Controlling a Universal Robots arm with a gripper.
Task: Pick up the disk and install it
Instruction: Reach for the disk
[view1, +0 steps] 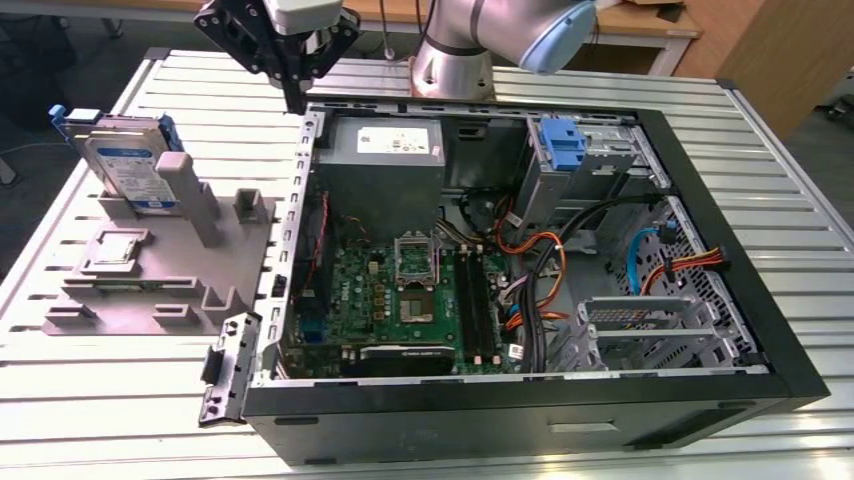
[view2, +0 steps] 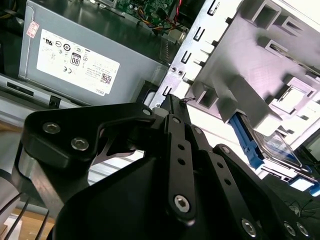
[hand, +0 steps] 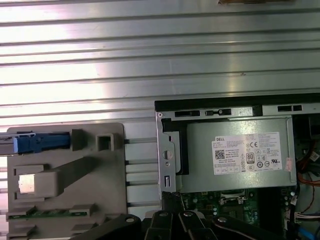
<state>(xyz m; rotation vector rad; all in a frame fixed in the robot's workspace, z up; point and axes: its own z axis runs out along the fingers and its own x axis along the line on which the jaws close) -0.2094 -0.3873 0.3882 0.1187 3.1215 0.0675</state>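
Silver disk (view1: 127, 165) stands upright just outside the case (view1: 507, 425); gripper (view1: 291, 98), fingers pinched together and empty, hovers above the case wall nearest it.

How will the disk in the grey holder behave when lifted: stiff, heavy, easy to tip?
The disk looks like a rigid metal slab, so probably stiff and dense for its size. It stands on edge in the grey holder, so a sideways push may tilt or jam it. Its flat labelled face may be slippery.
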